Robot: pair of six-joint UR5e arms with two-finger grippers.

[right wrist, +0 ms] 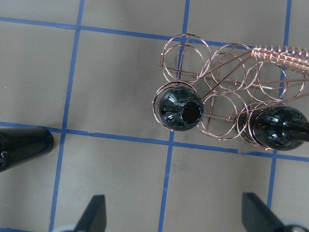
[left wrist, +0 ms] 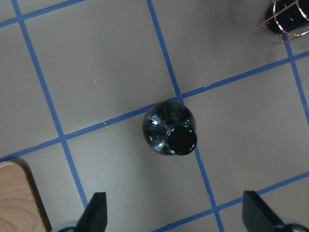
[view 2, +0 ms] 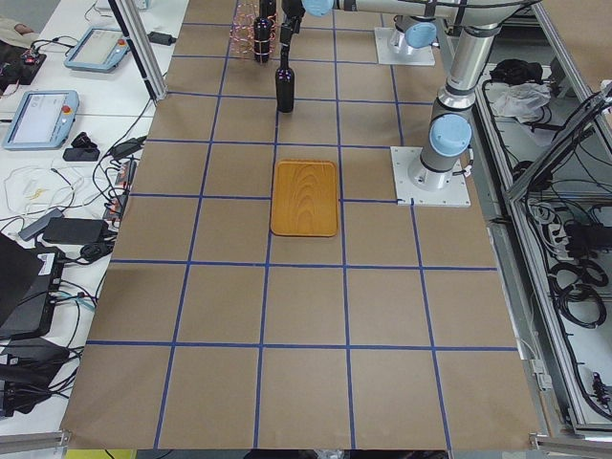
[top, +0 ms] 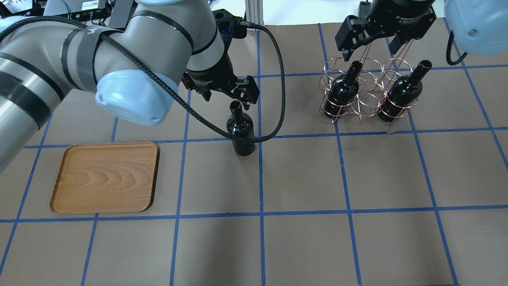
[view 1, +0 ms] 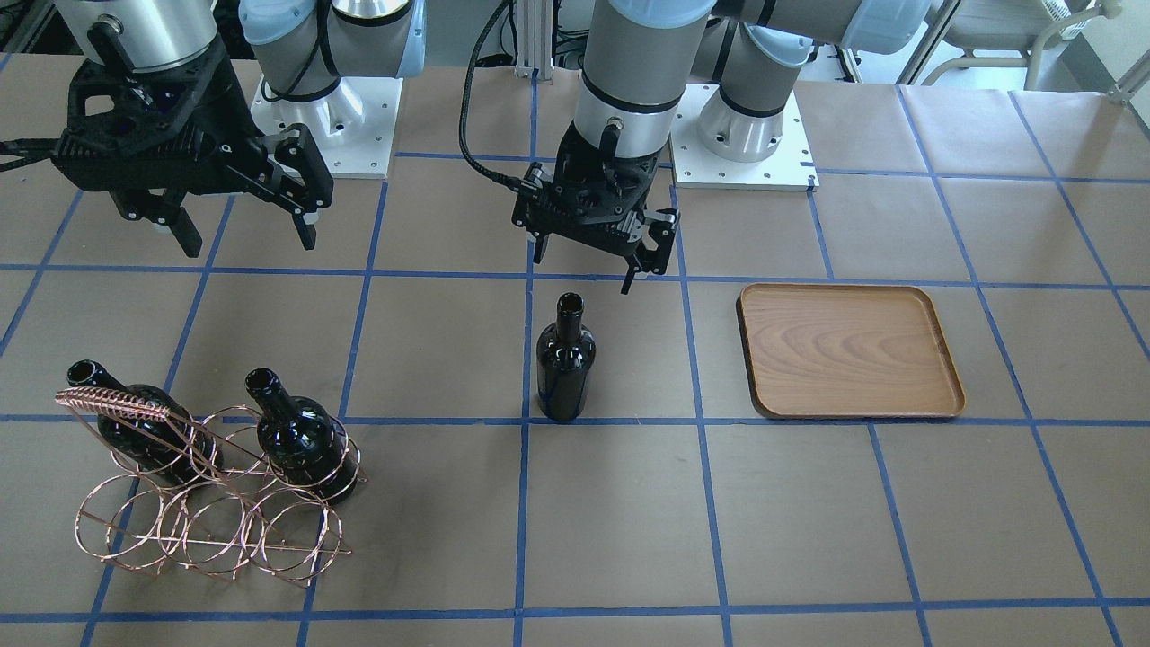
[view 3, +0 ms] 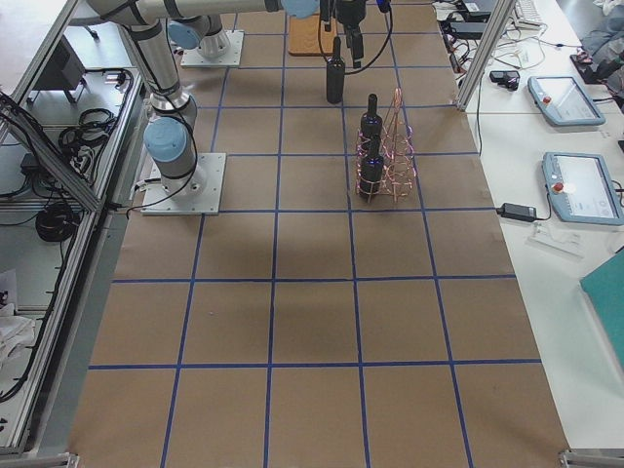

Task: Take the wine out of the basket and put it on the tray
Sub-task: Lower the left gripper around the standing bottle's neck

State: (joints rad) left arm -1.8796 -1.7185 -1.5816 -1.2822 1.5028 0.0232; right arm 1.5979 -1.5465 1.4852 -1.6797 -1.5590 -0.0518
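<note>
One wine bottle [view 1: 566,364] stands upright on the table on a blue tape crossing, apart from the basket; it also shows in the overhead view [top: 240,129]. My left gripper [view 1: 588,265] hangs open just above and behind its mouth; in the left wrist view [left wrist: 176,215] the fingers are wide apart and the bottle [left wrist: 169,128] lies ahead of them, untouched. The copper wire basket [view 1: 207,521] holds two more bottles [view 1: 144,422] [view 1: 296,431]. My right gripper [top: 371,51] is open and empty above the basket [top: 367,85]. The wooden tray [top: 105,176] is empty.
The two arm bases [view 1: 328,126] [view 1: 741,135] stand at the table's robot side. Blue tape lines grid the brown table. Desks with tablets [view 2: 38,115] and cables run along the table's far side. The tray corner [left wrist: 14,193] shows at the left wrist view's lower left.
</note>
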